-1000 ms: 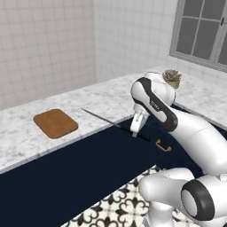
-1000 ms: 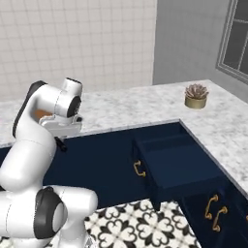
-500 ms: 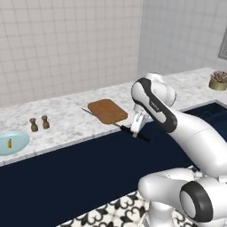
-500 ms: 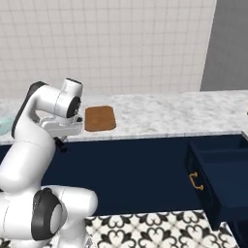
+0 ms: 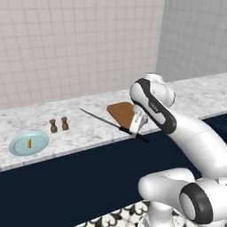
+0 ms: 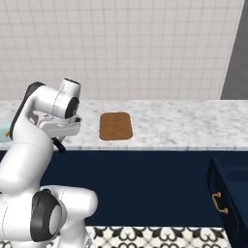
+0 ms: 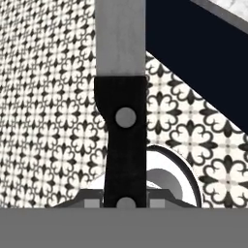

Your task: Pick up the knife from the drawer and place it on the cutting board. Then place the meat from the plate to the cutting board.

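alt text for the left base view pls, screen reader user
The white robot arm's hand grips a long knife by its black handle, blade pointing left over a marble counter, just in front of a brown cutting board. Further left on the counter sit two small brown shakers and a pale blue plate holding a small orange-brown piece of meat.

Even, bright rendered light w/ no clear source; soft shadows only, no glare. Base views sharp but low-res; hand view close-up slightly soft, knife (image 7: 121, 97) edges blurry
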Controlling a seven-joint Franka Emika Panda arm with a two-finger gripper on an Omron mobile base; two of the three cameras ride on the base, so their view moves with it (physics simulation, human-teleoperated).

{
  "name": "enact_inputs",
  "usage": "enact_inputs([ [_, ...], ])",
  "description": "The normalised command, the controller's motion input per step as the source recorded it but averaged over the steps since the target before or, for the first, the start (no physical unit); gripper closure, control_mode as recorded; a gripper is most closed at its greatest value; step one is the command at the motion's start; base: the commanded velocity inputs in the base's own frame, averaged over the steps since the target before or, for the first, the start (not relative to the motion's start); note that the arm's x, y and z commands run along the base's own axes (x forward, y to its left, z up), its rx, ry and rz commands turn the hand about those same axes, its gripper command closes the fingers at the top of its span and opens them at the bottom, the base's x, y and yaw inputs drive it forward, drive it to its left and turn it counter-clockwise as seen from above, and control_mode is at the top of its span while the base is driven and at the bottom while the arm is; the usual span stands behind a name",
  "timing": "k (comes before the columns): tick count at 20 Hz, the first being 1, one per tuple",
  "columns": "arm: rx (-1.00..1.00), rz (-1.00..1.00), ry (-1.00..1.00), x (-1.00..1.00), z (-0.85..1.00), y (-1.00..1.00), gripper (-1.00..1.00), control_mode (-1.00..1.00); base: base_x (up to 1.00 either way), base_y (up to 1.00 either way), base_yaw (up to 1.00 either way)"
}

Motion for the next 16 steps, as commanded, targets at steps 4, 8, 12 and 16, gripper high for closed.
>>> enact_inputs([
  [4, 0.0, 0.0, 0.0, 0.0, 0.0, 0.0, 1.0, 1.0, 0.48, 0.36, 0.12],
  [8, 0.0, 0.0, 0.0, 0.0, 0.0, 0.0, 1.0, 1.0, 0.55, 0.34, 0.06],
  [12, 0.0, 0.0, 0.0, 0.0, 0.0, 0.0, 1.0, 1.0, 0.33, 0.59, 0.0],
  [16, 0.0, 0.0, 0.0, 0.0, 0.0, 0.0, 1.0, 1.0, 0.33, 0.41, 0.0],
])
